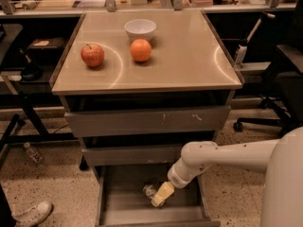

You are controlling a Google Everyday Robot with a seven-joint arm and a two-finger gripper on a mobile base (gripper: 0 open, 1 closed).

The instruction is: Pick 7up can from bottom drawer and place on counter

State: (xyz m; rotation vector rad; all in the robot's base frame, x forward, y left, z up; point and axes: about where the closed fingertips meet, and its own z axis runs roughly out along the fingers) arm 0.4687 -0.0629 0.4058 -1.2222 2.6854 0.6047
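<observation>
- The end effector (160, 196) is hanging inside the open bottom drawer (124, 196), beside the 7up can (148, 191); open or closed, I cannot tell.
- I am judging it needs centering on the can before lifting.

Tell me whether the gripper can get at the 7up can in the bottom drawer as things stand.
Probably yes. The bottom drawer stands pulled open, nothing lies over the 7up can, and the gripper is down inside the drawer right beside the can, so the way looks free.
</observation>
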